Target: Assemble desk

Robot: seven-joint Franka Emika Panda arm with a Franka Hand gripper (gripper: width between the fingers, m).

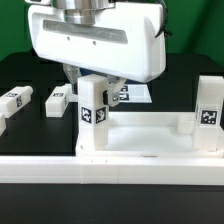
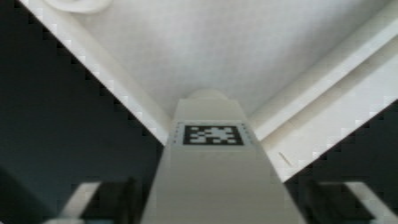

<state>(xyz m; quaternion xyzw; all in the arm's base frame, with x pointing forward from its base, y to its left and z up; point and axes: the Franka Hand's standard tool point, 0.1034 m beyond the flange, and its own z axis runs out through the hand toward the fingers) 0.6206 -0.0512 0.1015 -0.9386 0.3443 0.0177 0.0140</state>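
The gripper (image 1: pixel 97 84) hangs from its bulky white housing at the upper centre of the exterior view, straddling the top of an upright leg (image 1: pixel 94 112) that stands at the near left corner of the desk top (image 1: pixel 150 138). The white tray-like desk top fills the lower middle and right of that frame. A second leg (image 1: pixel 210 115) stands upright at its right end, its tag facing the camera. In the wrist view the gripper (image 2: pixel 214 200) shows one of its fingers (image 2: pixel 86 200) on each side of the upright leg (image 2: pixel 215 150), with a dark strip between each finger and the leg. The jaws are therefore apart and not clamped on it (the fingers are blurred, so this is a fair reading rather than a sharp one). Beyond the leg, the wrist view shows the desk top (image 2: pixel 196 55) and a round socket (image 2: pixel 71 5). On the black table (image 1: pixel 40 130), at the exterior view's left, one loose leg (image 1: pixel 15 100) and the other loose leg (image 1: pixel 57 98) lie on their sides, apart from the desk top. The marker board (image 1: pixel 137 95) lies behind the gripper, partly hidden.
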